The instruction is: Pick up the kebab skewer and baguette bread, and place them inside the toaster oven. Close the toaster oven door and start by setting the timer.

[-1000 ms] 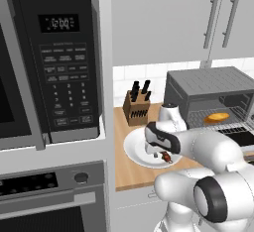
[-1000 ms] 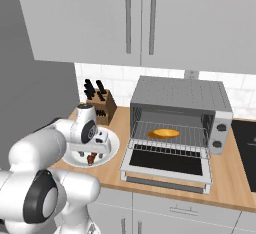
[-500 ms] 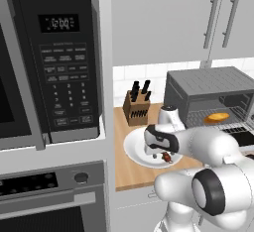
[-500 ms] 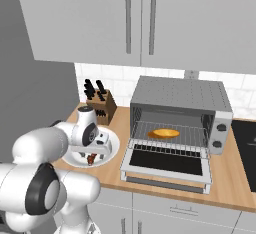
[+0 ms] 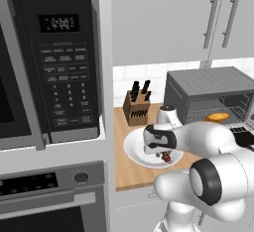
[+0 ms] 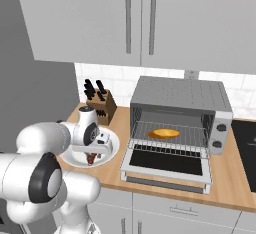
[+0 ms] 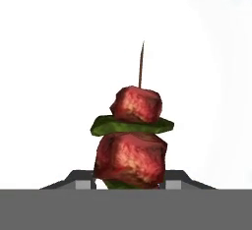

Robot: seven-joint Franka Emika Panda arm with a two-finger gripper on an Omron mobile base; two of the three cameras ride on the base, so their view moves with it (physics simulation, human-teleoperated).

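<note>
Gripper (image 5: 165, 154) low over white plate (image 5: 135, 149), centre of left base view. Jaws look closed on kebab skewer (image 7: 132, 135), though the fingers are mostly hidden. Baguette bread (image 6: 164, 133) lies on the rack inside toaster oven (image 6: 180, 94); toaster oven door (image 6: 167, 163) hangs open.

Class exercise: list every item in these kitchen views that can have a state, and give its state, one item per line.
toaster oven door: dropped fully open.
baguette bread: lying on the rack inside the toaster oven.
kebab skewer: on the white plate, between the fingertips.
gripper: lowered over the skewer, jaws either side of it; grip unclear.
microwave: door shut, display lit.
</note>
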